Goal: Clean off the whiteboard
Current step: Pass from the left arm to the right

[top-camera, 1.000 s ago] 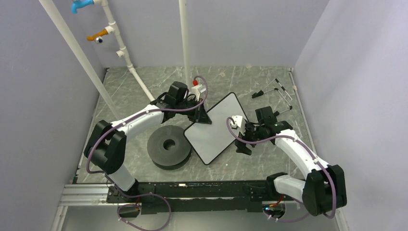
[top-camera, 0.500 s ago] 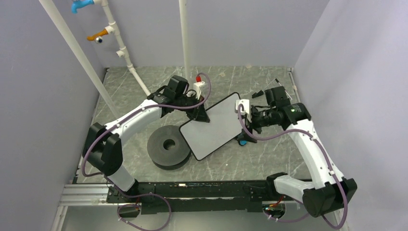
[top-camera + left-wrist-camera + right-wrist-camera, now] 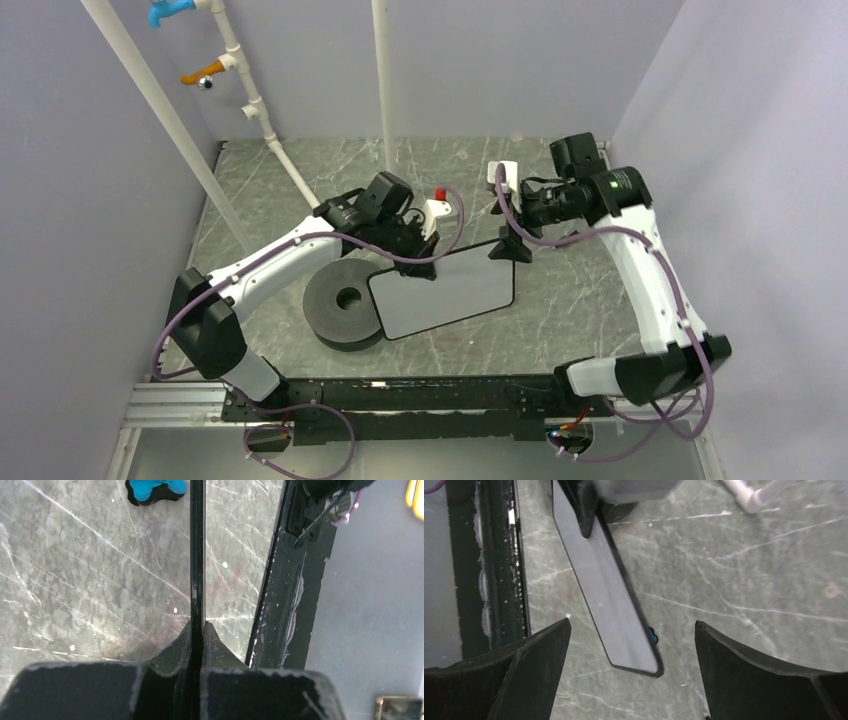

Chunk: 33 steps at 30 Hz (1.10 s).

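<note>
The whiteboard [image 3: 445, 295] is a white rounded rectangle with a thin black edge, and no writing shows on its face. My left gripper [image 3: 421, 268] is shut on its far long edge. In the left wrist view the whiteboard [image 3: 197, 555] runs edge-on out of the clamped left gripper [image 3: 197, 630]. The blue-and-black eraser [image 3: 155, 489] lies on the table beyond it. My right gripper [image 3: 509, 246] hangs open above the board's far right corner, holding nothing. From the right wrist, the whiteboard [image 3: 611, 600] slants below the right gripper [image 3: 632, 621], with a sliver of the eraser [image 3: 653, 636] peeking out.
A black disc [image 3: 345, 305] sits left of the board, its right edge under the board's left end. White pipes [image 3: 283, 160] and a vertical pole [image 3: 383, 80] stand at the back left. A black rail [image 3: 400, 395] lines the near table edge; walls close in all round.
The left arm has swung the board round from a steep diagonal to nearly level across the view. The right arm has risen and drawn back to the far right, away from the eraser.
</note>
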Available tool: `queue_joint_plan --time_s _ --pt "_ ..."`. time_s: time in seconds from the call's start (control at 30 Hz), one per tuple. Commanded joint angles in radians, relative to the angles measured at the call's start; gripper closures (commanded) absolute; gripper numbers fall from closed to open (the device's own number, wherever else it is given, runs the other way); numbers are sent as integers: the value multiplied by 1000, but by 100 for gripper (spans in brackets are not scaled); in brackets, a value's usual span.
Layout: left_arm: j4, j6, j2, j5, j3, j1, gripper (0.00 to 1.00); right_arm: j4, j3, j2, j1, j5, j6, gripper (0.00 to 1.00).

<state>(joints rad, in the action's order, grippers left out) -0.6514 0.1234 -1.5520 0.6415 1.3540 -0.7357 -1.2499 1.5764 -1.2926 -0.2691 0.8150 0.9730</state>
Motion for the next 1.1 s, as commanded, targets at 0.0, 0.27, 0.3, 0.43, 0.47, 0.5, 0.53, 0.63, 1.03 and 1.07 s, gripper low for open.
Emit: queue_joint_plan --time_s 0.0,0.27,0.3,0.43,0.47,0.5,0.53,0.63,1.03,1.07 --pt "-8 149 77 -5 83 -26 100 -133 44 -102 -7 19 39 8" --pt "-21 183 61 -7 119 -45 100 -151 -54 -152 -111 11 11 32" --pt "-25 186 55 -8 129 -51 100 -139 -63 -159 -130 -1 -4 36" --pt "-53 205 32 -26 165 -69 100 -171 -43 -203 -157 0 -4 63" --pt "-56 206 32 -29 169 -71 100 -181 -36 -214 -157 2 -4 74" --pt "-54 208 33 -29 168 -71 100 -189 -32 -223 -157 -1 -1 83" --pt "-48 206 37 -32 163 -71 100 -190 -32 -228 -157 -7 -5 99" --pt "-28 207 53 -28 142 -71 100 -174 -43 -225 -157 -23 -14 100" --pt "226 113 134 -9 7 -67 44 -136 -100 -69 -32 -9 -68 100" --pt "251 97 143 -10 3 -64 42 -139 -111 -60 -14 -9 -71 100"
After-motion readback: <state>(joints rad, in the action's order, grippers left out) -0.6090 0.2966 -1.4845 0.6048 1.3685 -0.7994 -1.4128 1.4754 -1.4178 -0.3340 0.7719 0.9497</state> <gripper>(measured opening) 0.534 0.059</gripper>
